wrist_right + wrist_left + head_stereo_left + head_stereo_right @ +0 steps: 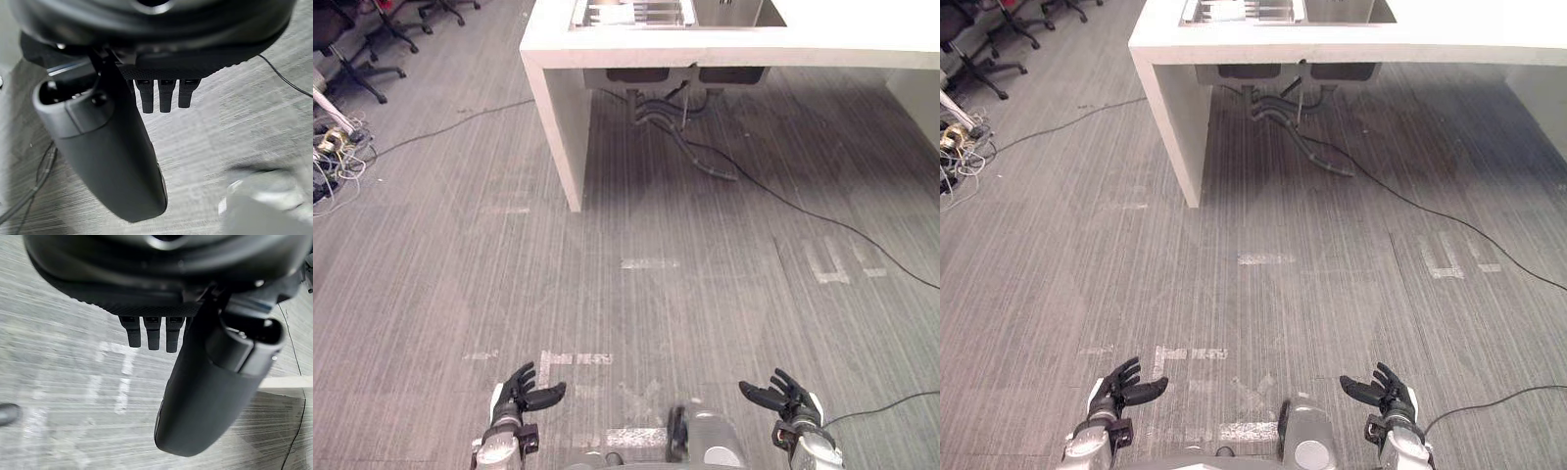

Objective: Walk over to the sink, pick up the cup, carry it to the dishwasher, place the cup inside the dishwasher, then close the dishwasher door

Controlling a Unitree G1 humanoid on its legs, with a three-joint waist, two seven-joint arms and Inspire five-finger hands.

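Chairs point(331, 29), far left: cut off by the frame edge. Left hand point(516, 395), low left: fingers spread, holding nothing. Sink point(729, 12) in counter point(558, 108), far ahead: cropped at the top edge, contents indiscernible. Right hand point(790, 399), low right: fingers spread, holding nothing.

The sink point(677, 12) is a stainless-steel twin-basin unit recessed into the white counter point(724, 47), close to the counter's left end. The basins sit side by side. Their dark undersides project below the countertop, and grey drain pipes point(658, 110) hang beneath them and run down to the floor.
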